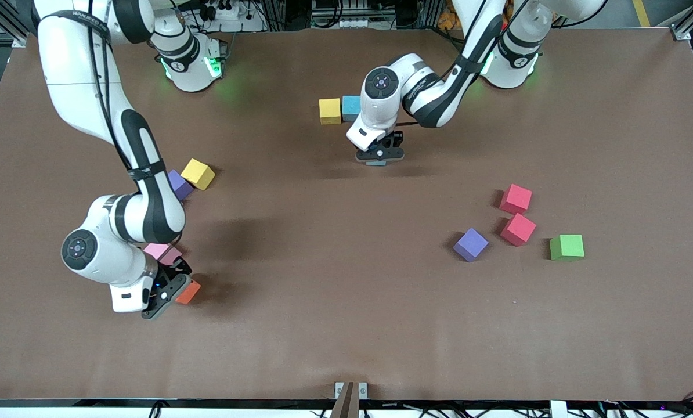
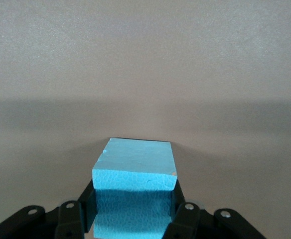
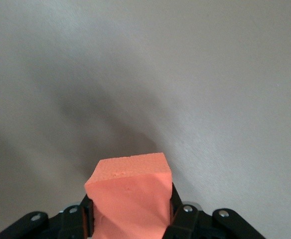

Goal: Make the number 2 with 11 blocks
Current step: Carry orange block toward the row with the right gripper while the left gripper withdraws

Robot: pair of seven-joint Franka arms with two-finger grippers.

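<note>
My left gripper is shut on a light blue block, low over the table's middle, close to a yellow block and a second light blue block that sit side by side. My right gripper is shut on an orange block, which also shows in the right wrist view, low over the table at the right arm's end. One pink block lies partly hidden under that arm. Loose blocks: purple, yellow, two red, purple.
A green cube lies beside the red blocks on the left arm's side of the table. The brown table is bare across its middle and along the edge nearest the front camera. Both wrist views show only bare table past the held blocks.
</note>
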